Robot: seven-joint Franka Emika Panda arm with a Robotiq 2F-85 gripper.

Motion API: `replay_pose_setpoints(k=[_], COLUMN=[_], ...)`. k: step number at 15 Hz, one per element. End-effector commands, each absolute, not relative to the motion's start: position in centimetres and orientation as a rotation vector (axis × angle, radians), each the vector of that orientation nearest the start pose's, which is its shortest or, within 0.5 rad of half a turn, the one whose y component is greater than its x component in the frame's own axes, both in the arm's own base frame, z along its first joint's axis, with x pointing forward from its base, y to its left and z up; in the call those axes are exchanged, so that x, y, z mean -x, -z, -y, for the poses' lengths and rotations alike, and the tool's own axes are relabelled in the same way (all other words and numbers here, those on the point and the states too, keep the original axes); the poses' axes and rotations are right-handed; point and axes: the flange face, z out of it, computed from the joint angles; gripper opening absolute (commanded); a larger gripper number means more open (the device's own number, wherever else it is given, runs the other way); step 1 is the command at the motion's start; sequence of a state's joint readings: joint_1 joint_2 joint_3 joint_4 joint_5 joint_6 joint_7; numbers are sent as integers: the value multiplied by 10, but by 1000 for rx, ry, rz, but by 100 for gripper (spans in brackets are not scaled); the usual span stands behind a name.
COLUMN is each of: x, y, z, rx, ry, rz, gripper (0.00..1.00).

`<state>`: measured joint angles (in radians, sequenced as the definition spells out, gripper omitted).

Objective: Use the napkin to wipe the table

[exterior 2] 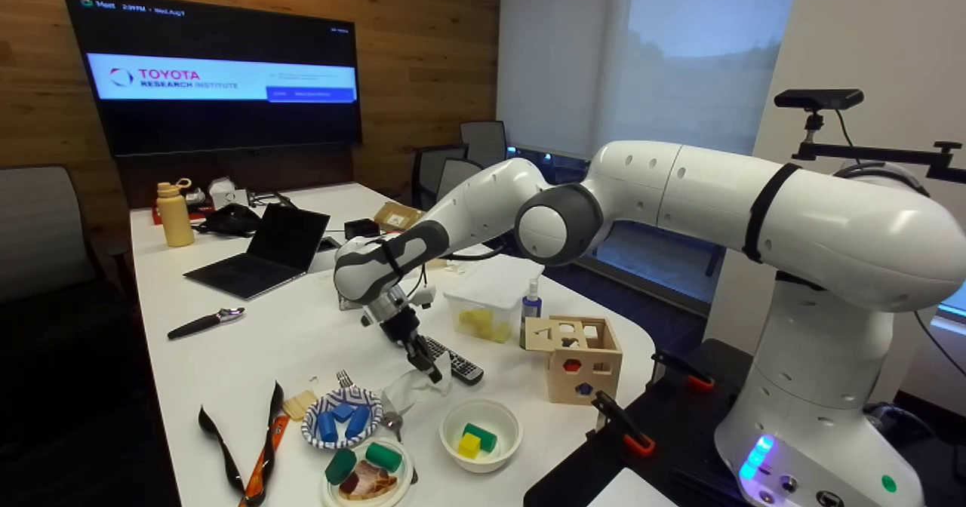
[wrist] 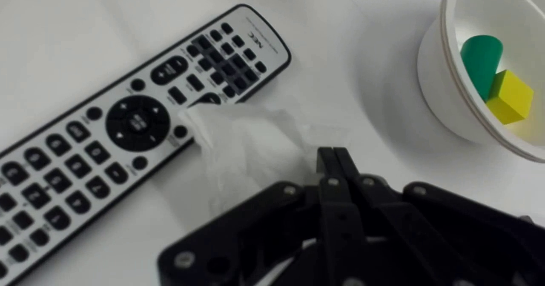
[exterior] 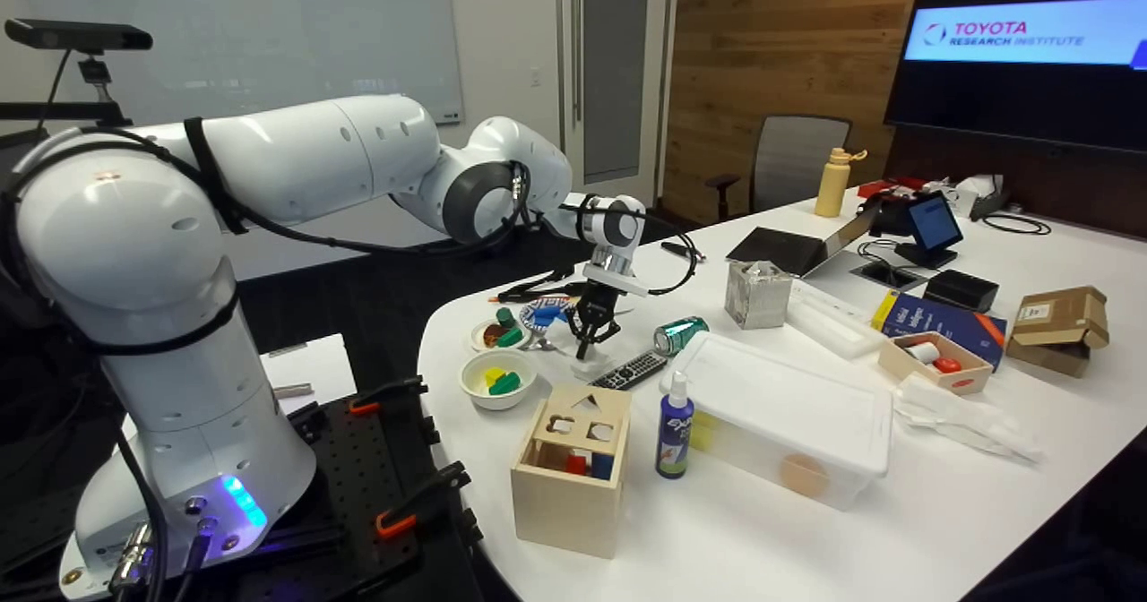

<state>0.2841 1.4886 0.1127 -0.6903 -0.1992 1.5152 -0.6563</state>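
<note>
- Pincer (wrist: pixel 335 153): fingertips together at the crumpled napkin (wrist: pixel 255 150); cannot tell whether they pinch it.
- Napkin on the white surface (wrist: pixel 76 35), partly hiding the NEC remote control (wrist: pixel 140 124).

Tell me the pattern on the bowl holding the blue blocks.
Blue and white, in a geometric pattern; the bowl shows best in an exterior view.

- Remote (wrist: pixel 136 123): "NEC".
- Spray bottle (exterior: pixel 674 439), near the remote: "EXPO".
- Blue book (exterior: pixel 941 322), well apart from the remote: "Artificial Intelligence".
- Wall screen (exterior 2: pixel 219 77), beyond the remote: "TOYOTA RESEARCH INSTITUTE", "Meet".
</note>
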Motion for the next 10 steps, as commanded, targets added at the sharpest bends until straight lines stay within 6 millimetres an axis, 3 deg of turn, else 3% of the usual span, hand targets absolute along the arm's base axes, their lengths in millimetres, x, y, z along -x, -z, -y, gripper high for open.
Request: replay_pose_setpoints(k=[1,6,10], x=[-652,-663,-671], y=[6,-27,-68], z=[-225,-239,-279], rx=[2489,2596,2621], ry=[-1003,-1017,-899], rz=[1500,1491,1596], gripper=[0,0,0])
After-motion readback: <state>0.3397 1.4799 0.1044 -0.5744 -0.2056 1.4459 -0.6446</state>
